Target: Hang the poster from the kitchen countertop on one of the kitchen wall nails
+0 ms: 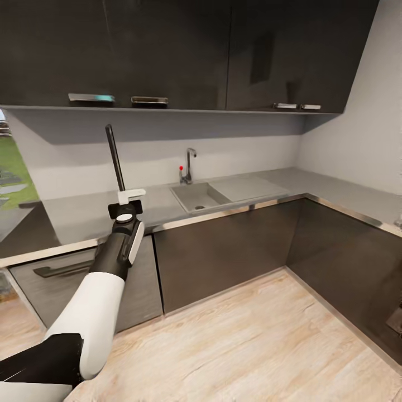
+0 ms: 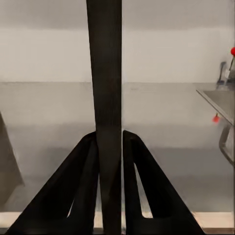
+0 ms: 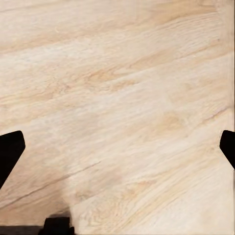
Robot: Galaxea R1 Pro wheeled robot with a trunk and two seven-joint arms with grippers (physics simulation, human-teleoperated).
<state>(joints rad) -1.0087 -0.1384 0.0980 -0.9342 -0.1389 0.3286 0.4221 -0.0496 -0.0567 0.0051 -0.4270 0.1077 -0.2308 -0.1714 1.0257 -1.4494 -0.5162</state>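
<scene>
Left wrist view shows our left claw (image 2: pixel 108 147) pinching the poster (image 2: pixel 104 73) by its thin edge above the countertop (image 1: pixel 78 212), so we judge it may twist loose, while our right claw (image 3: pixel 117 161) hangs wide over the floor (image 3: pixel 117 88).

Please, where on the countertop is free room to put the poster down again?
The kitchen countertop is bare between the left gripper and the sink, and along the right wall. The sink and tap fill the middle.

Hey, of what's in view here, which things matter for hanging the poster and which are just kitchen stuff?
For the job:
- poster, seen edge-on, clamped in the left hand
- kitchen countertop

Just there:
- sink
- tap
- upper cabinets
- wooden floor
</scene>
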